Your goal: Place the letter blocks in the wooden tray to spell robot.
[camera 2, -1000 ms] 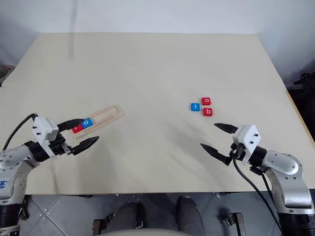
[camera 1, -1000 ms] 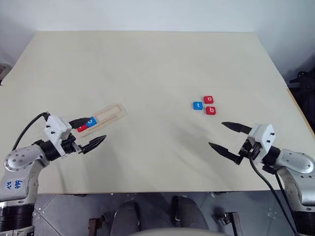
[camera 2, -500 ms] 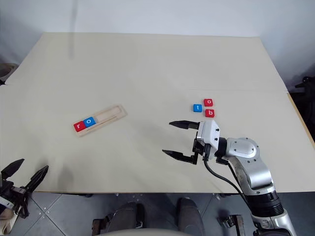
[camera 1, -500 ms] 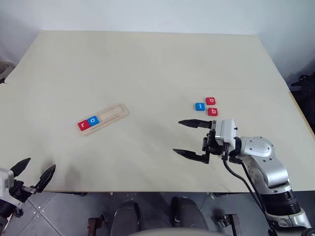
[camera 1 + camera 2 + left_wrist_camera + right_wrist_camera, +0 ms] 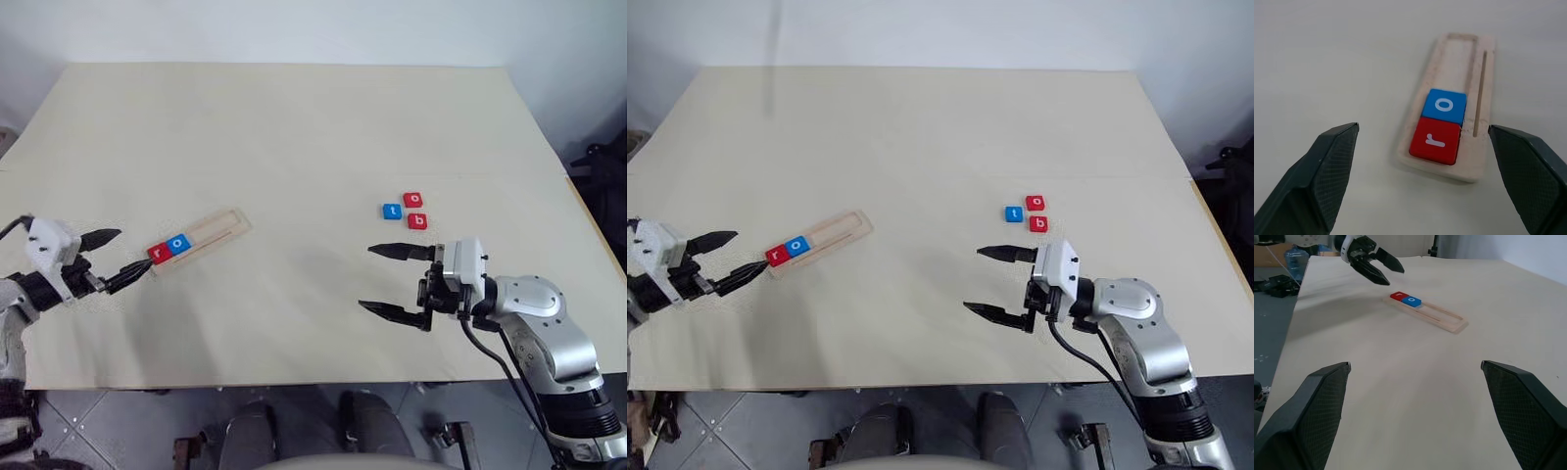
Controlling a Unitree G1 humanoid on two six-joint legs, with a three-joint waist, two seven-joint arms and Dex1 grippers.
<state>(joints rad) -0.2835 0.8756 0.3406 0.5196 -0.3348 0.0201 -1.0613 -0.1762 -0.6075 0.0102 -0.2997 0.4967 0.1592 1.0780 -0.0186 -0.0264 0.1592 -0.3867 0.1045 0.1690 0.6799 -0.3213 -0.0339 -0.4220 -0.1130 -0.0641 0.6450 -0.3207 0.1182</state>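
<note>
Pale-wood tray (image 5: 201, 237) on the surface, red r (image 5: 160, 251) and blue o (image 5: 178, 243) seated at its near end; b (image 5: 418, 221), t (image 5: 392, 211), apparently second o (image 5: 412, 199) loose well apart; left hand (image 5: 111, 260) and right hand (image 5: 390, 281) wide, empty.

- A large pale cream table (image 5: 294, 127) spreads across the middle of the head views; a faint seam crosses it from 9 to 3 o'clock.
- A plain white wall (image 5: 294, 29) runs behind the table's far edge, at 12 o'clock.
- Grey tiled floor (image 5: 127, 431) lies below the table's near edge, at 6 to 7 o'clock.
- Dark equipment (image 5: 602, 162), too unclear to name, stands beyond the table's edge at 3 o'clock.
- In the right wrist view, a clear water bottle (image 5: 1295, 257) and black gear (image 5: 1276, 284) sit on grey floor beside the table.
</note>
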